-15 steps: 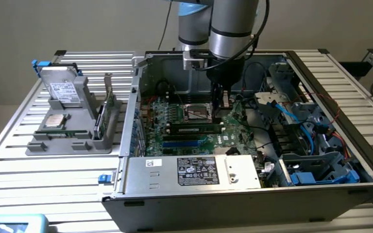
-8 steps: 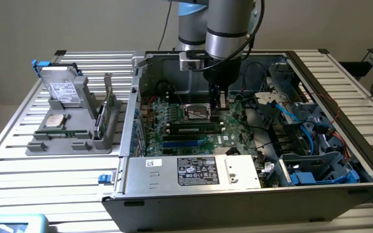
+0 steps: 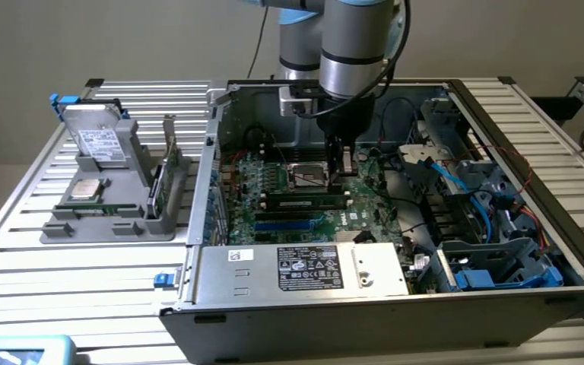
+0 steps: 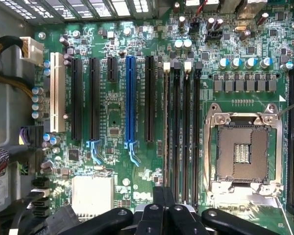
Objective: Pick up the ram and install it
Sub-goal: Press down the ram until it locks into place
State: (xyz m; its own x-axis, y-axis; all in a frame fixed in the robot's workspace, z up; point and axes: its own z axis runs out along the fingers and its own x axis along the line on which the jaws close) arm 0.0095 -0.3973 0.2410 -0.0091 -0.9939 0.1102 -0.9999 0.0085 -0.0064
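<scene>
Slatted metal tabletop [image 3: 28, 251], open computer case [image 3: 373, 327] on it, arm [image 3: 348, 53] reaching down inside. Ram [image 3: 307, 202] sits on the motherboard [image 4: 112, 161] between the empty processor socket [image 3: 307, 179] and the blue expansion slot [image 4: 130, 98], its long axis across the exterior view. Hand [image 3: 341, 169] clenched, tips together, over the ram's end toward the exterior view's right; contact unclear. Wrist view gives the ram edge-on, in line with the hand. Exterior view gives its flat side and white label.
</scene>
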